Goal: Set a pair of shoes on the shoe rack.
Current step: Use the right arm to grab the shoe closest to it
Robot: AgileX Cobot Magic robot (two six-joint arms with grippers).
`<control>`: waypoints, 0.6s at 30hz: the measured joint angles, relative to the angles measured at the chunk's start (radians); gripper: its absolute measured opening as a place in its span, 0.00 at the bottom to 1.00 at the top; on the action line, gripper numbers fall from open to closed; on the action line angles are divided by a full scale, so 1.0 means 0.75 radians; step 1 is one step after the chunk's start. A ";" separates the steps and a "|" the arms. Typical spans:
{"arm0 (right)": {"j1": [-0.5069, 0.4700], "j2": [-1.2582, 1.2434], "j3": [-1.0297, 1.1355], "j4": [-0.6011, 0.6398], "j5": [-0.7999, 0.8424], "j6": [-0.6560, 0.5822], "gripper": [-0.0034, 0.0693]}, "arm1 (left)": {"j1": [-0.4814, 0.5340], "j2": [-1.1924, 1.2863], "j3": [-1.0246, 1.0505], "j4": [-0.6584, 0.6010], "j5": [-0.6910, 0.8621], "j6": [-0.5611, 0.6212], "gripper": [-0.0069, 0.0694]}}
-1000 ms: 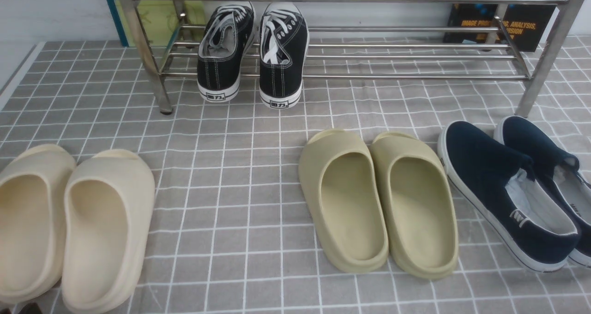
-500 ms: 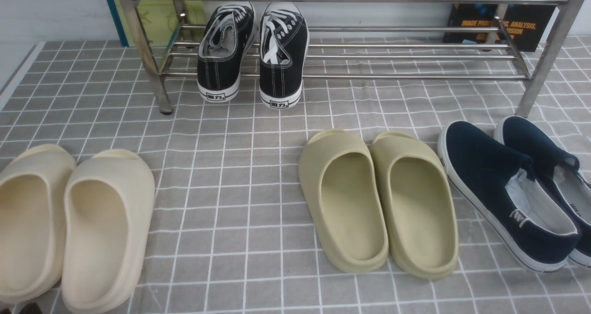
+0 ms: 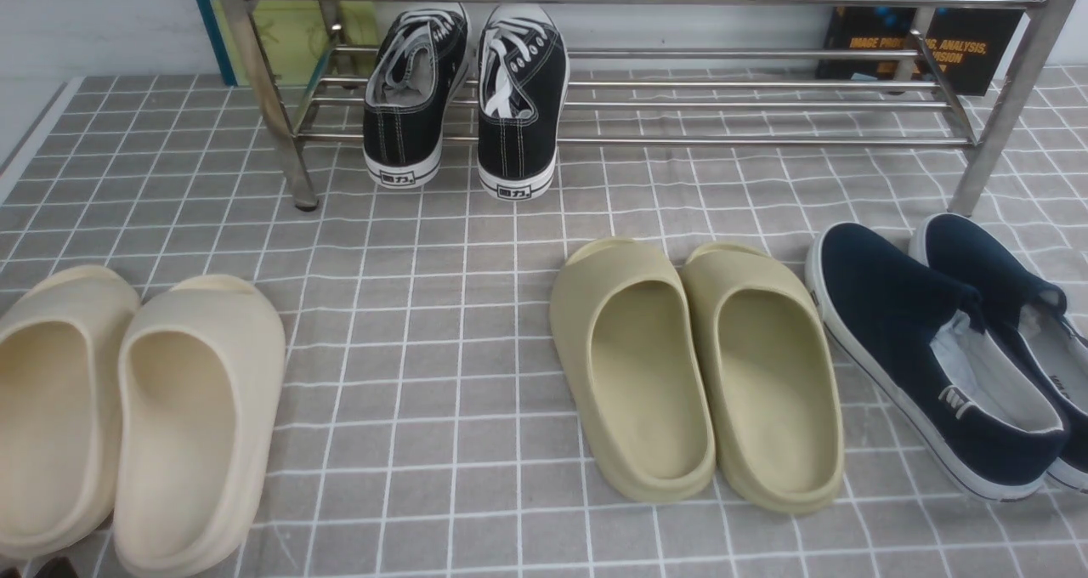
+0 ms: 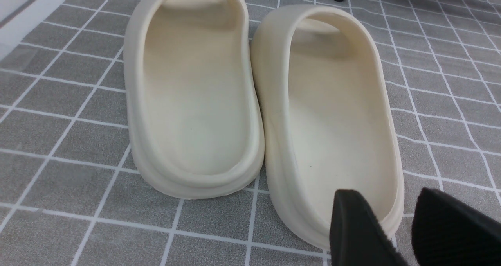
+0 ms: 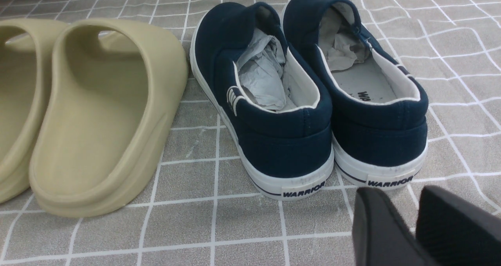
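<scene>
Nothing's budged since a second ago. Navy canvas slip-ons (image 3: 935, 348), white rubber soles, sit touching side by side on the grey grid-print cloth (image 3: 425, 306). They're just beside the olive foam slides (image 3: 697, 365), near the chrome shoe rack (image 3: 765, 140)'s right leg. Thin rods run open right of the black sneakers (image 3: 463, 93). Left gripper (image 4: 389, 197) and right gripper (image 5: 399, 193) have their ribbed fingers a crack apart, holding nothing.

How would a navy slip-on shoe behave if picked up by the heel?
The navy slip-on shoes are probably light, being low canvas. Their uppers would likely flex, though the paper stuffing should hold some shape. The white rubber soles may grip the cloth rather than slide.
</scene>
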 joint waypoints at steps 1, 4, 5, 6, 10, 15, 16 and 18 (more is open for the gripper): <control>0.000 0.000 0.000 0.000 0.000 0.000 0.32 | 0.000 0.000 0.000 0.000 0.000 0.000 0.40; 0.000 0.000 0.000 0.000 0.000 0.000 0.33 | 0.000 0.000 0.000 0.000 0.000 0.000 0.40; 0.000 0.000 0.000 0.000 0.000 0.000 0.33 | 0.000 0.000 0.000 0.000 0.000 0.000 0.40; 0.000 0.000 0.000 0.000 0.000 0.000 0.33 | 0.000 0.000 0.000 0.000 0.000 0.000 0.40; 0.000 0.000 0.000 0.000 0.000 0.000 0.34 | 0.000 0.000 0.000 0.000 0.000 0.000 0.40; 0.000 0.000 0.000 0.000 0.000 0.002 0.34 | 0.000 0.000 0.000 0.000 0.000 0.000 0.40; 0.000 0.000 0.000 0.000 0.000 0.002 0.34 | 0.000 0.000 0.000 0.000 0.000 0.000 0.40; 0.000 0.000 0.000 0.000 0.000 0.002 0.35 | 0.000 0.000 0.000 0.000 0.000 0.000 0.40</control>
